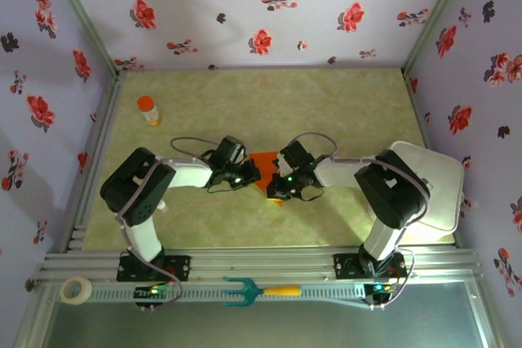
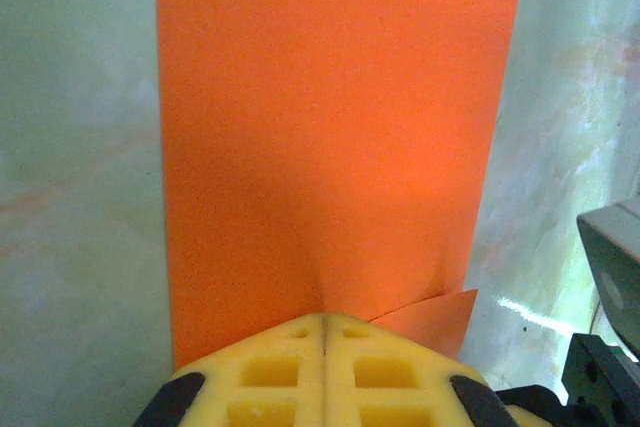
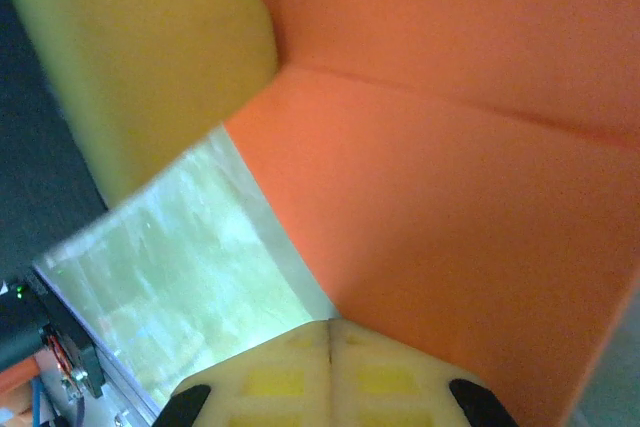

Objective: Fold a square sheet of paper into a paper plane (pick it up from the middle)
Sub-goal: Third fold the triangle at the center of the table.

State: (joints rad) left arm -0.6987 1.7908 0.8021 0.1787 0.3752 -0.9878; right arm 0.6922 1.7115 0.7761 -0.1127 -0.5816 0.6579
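Jaws pressed together, the left gripper (image 2: 325,322) and right gripper (image 3: 330,327) pinch opposite edges of the square sheet of paper (image 2: 330,127), down at the middle of the table (image 1: 245,103), so a crease can form between them.

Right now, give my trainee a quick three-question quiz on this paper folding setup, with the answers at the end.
1. True or false: the left gripper is shut on an edge of the square sheet of paper.
2. Where does the orange-capped bottle stand? A: far left corner of the table. B: on a white tray. C: on the paper.
3. What tool lies on the front rail between the arm bases?
Key: 1 true; 2 A; 3 the teal fork with the orange handle.
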